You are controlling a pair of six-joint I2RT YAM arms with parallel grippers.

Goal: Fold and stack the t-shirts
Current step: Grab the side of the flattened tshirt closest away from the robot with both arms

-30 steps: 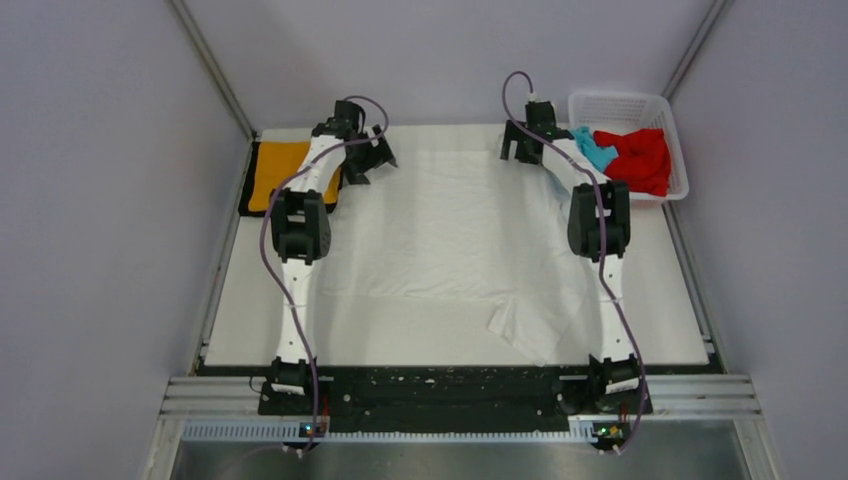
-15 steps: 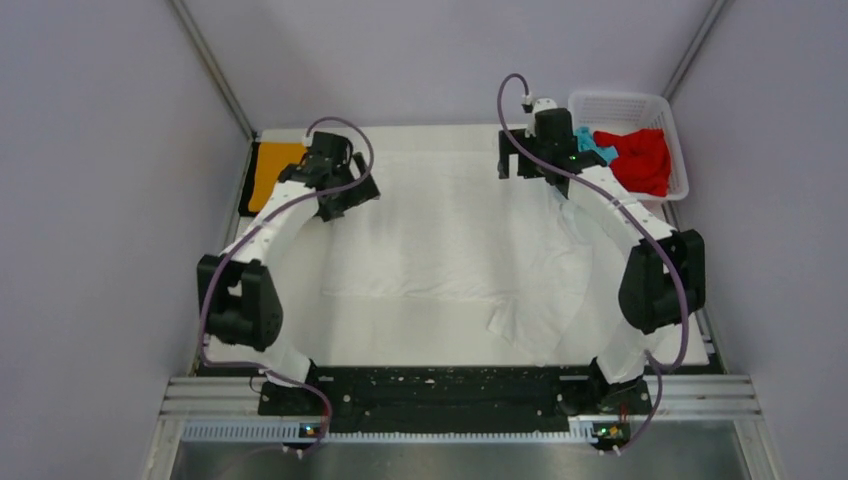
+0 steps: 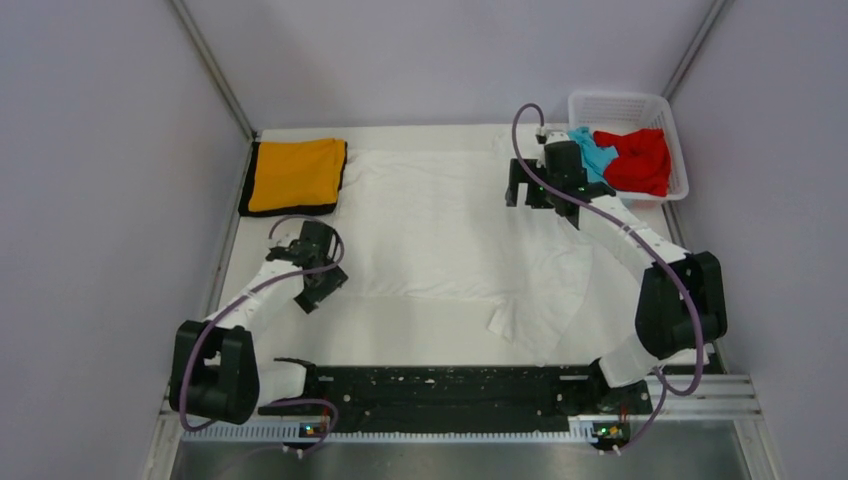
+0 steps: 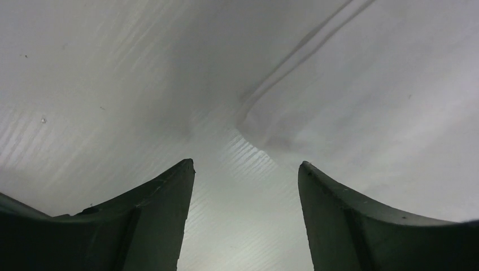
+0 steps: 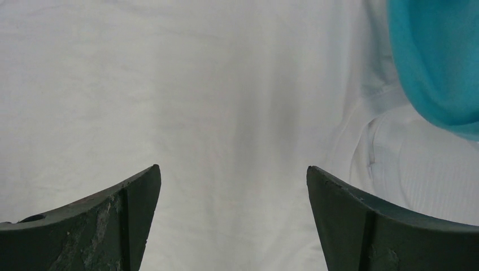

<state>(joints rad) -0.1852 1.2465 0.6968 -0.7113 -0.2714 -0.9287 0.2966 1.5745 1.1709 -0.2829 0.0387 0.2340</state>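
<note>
A large white t-shirt (image 3: 450,225) lies spread over the table, its near right corner folded up. A folded orange t-shirt with black trim (image 3: 295,175) lies at the far left. A light blue t-shirt (image 3: 597,152) and a red one (image 3: 640,160) sit in the basket. My left gripper (image 3: 322,285) is closing and empty over the white shirt's left edge (image 4: 265,121). My right gripper (image 3: 528,195) is open and empty above the white shirt (image 5: 226,84) near its far right part; the blue shirt (image 5: 435,62) shows at the right of the wrist view.
A white plastic lattice basket (image 3: 665,105) stands at the far right corner. Grey walls close in the table on three sides. A black rail (image 3: 440,385) runs along the near edge.
My left arm has swung back from the far left by the orange shirt to the left middle, uncovering that shirt. My right gripper has moved a little nearer. The right stays open; the left is closing.
</note>
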